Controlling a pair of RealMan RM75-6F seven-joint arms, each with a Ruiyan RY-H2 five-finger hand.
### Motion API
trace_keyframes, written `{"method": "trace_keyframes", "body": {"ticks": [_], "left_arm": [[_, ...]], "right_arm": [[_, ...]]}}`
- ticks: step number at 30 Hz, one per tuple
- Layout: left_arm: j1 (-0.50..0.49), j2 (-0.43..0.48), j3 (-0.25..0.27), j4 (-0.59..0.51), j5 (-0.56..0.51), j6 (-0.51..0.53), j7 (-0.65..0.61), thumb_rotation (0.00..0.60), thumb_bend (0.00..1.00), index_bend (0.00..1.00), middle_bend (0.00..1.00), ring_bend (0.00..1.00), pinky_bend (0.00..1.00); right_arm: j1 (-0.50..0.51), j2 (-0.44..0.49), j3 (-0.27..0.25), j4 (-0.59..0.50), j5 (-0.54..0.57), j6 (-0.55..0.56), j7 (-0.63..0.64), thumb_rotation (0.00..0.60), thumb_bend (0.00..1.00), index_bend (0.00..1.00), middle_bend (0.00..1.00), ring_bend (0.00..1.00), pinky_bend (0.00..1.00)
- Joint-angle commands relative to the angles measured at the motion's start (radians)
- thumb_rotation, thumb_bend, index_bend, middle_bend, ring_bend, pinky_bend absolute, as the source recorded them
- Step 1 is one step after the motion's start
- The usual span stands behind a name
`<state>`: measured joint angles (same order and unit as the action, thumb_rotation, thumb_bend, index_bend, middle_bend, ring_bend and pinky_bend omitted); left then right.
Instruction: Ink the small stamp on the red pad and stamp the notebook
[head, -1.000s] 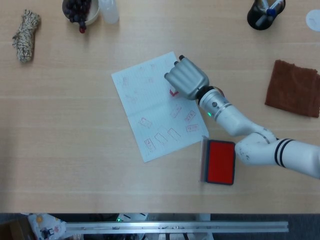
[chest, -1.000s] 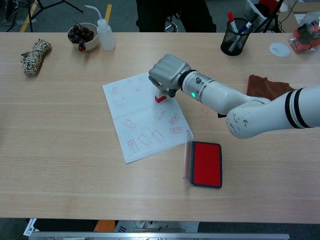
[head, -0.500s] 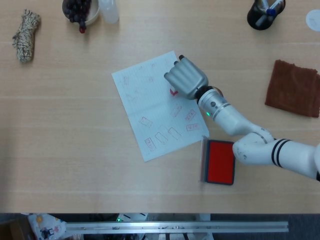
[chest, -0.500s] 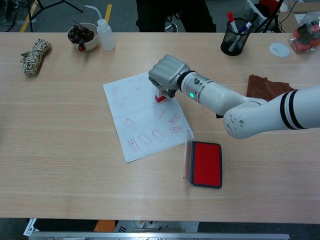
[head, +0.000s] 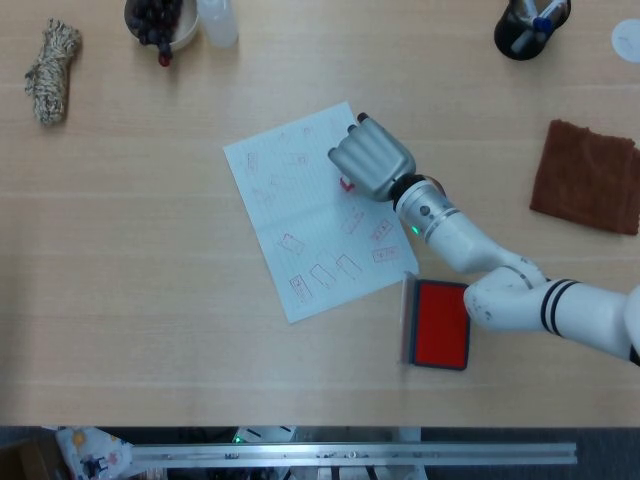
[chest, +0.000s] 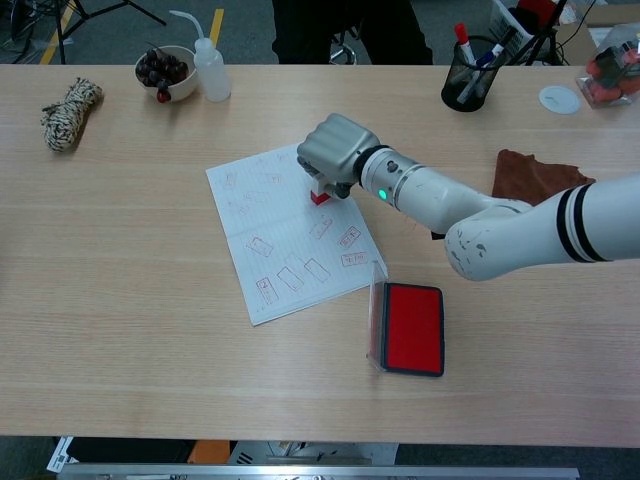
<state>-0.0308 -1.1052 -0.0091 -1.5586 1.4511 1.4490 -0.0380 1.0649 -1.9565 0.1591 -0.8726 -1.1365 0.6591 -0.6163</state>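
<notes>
My right hand (head: 372, 160) (chest: 334, 150) grips the small red stamp (chest: 321, 195) (head: 346, 184), whose base presses on the upper right part of the open notebook page (head: 300, 225) (chest: 270, 240). The page carries several red stamp marks. The red ink pad (head: 441, 323) (chest: 413, 328) lies open to the lower right of the notebook, its lid standing up along its left side. The hand's curled fingers hide most of the stamp. My left hand shows in neither view.
A brown cloth (head: 588, 176) lies at the right. A black pen cup (head: 529, 27) stands at the back right. At the back left are a bowl of dark fruit (chest: 165, 70), a squeeze bottle (chest: 210, 72) and a coil of twine (head: 50, 72).
My right hand with the stamp has barely moved, and the stamp is still on the page. Nothing else has moved.
</notes>
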Motion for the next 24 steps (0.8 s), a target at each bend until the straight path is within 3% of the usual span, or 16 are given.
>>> {"method": "trace_keyframes", "body": {"ticks": [1,24], "left_arm": [[0.000,0.000,0.000,0.001,0.000,-0.001,-0.001,0.600,0.26,0.16,0.18,0.19,0.15],[0.002,0.000,0.000,0.000,-0.002,-0.001,0.000,0.600,0.26,0.15,0.18,0.19,0.15]], "right_arm": [[0.000,-0.003,0.000,0.006,0.002,-0.001,0.000,0.600,0.42,0.78,0.60,0.45,0.36],[0.003,-0.019,-0.001,0.025,-0.004,-0.008,0.008,0.600,0.42,0.78,0.61,0.45,0.36]]}}
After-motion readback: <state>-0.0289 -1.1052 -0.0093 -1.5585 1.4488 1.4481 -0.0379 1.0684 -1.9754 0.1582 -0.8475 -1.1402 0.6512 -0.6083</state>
